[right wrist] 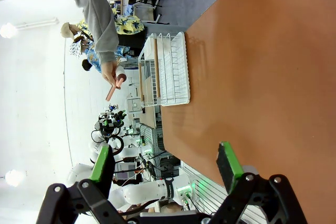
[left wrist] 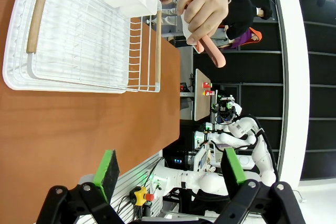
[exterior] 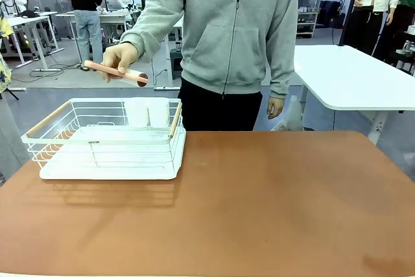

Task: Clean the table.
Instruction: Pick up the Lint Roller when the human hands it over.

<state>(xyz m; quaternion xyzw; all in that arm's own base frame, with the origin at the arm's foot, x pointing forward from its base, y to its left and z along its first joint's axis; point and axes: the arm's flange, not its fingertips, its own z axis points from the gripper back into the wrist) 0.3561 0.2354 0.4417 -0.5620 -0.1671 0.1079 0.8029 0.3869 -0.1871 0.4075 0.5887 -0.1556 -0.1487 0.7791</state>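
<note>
The reddish-brown table (exterior: 259,199) spreads across the front view, its top bare apart from a white wire dish rack (exterior: 107,141) at the far left. A person in a grey hoodie stands at the far edge, holding a pink rod-like utensil (exterior: 117,73) in one hand above the rack. The same utensil (left wrist: 212,53) and rack (left wrist: 89,35) appear in the left wrist view, the utensil (right wrist: 113,88) also in the right wrist view. My left gripper (left wrist: 170,174) is open, with nothing between its green pads. Nothing sits between the pads of my open right gripper (right wrist: 165,169) either.
A white cup holder (exterior: 147,112) hangs at the rack's far side. The rack has wooden handles (exterior: 47,119) at both ends. A white-topped table (exterior: 353,76) stands behind at the right. Other people stand farther back.
</note>
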